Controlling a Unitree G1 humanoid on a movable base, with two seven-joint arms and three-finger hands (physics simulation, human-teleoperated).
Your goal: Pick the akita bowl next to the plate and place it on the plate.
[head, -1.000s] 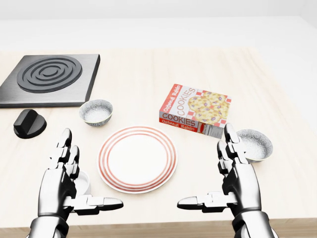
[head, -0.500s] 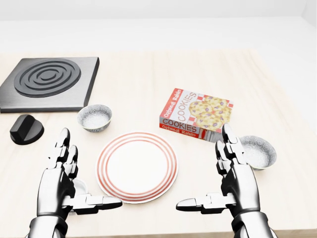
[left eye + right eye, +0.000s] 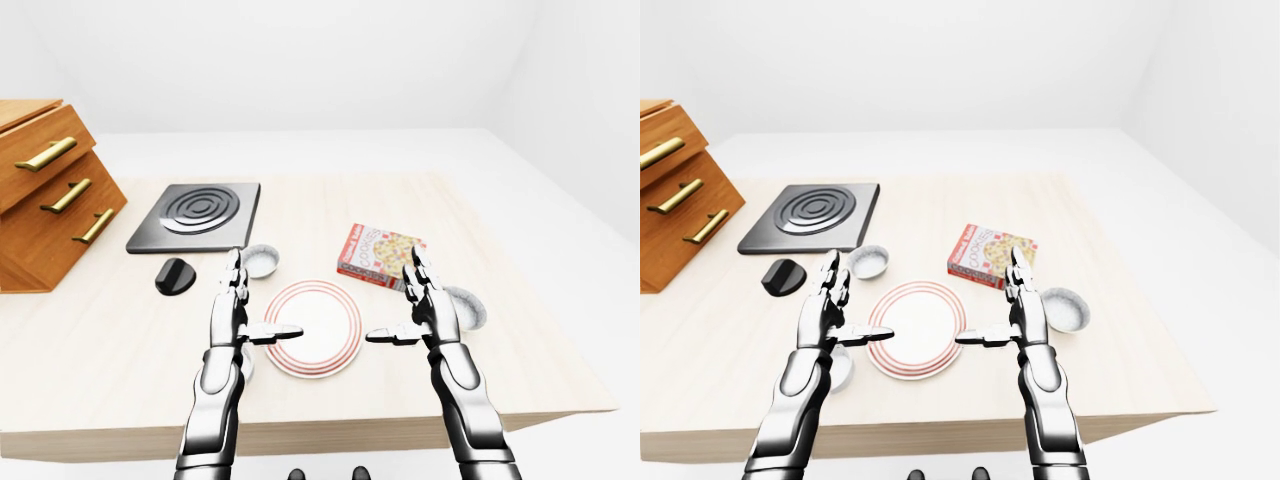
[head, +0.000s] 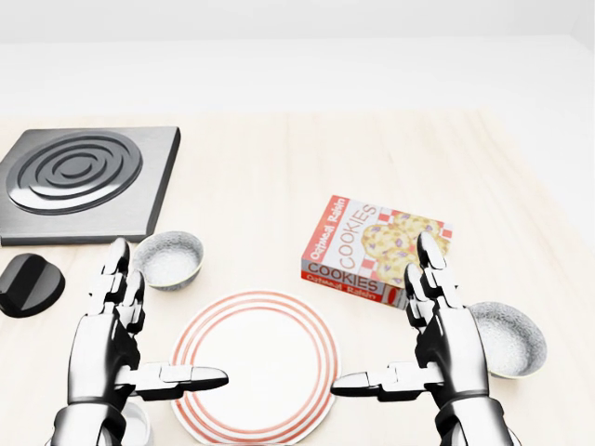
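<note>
Plate [image 4: 256, 376]: white, ringed with thin red concentric stripes near the rim. Grey-white speckle is seen on the left bowl [image 4: 168, 259] and the right bowl [image 4: 507, 339]. Cookie box [image 4: 376, 249]: red and white, printed with yellow cookies. Burner [image 4: 79, 181]: dark grey, concentric rings. Knob [image 4: 28, 283]: black. Table [image 4: 279, 167]: pale wood grain. Drawers [image 3: 50, 195]: brown wood, gold handles. Left hand [image 4: 107, 358] and right hand [image 4: 451, 353]: white, black parts.

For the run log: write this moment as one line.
left hand: open, empty | right hand: open, empty | plate: bare, between hands | bowls: all off plate
</note>
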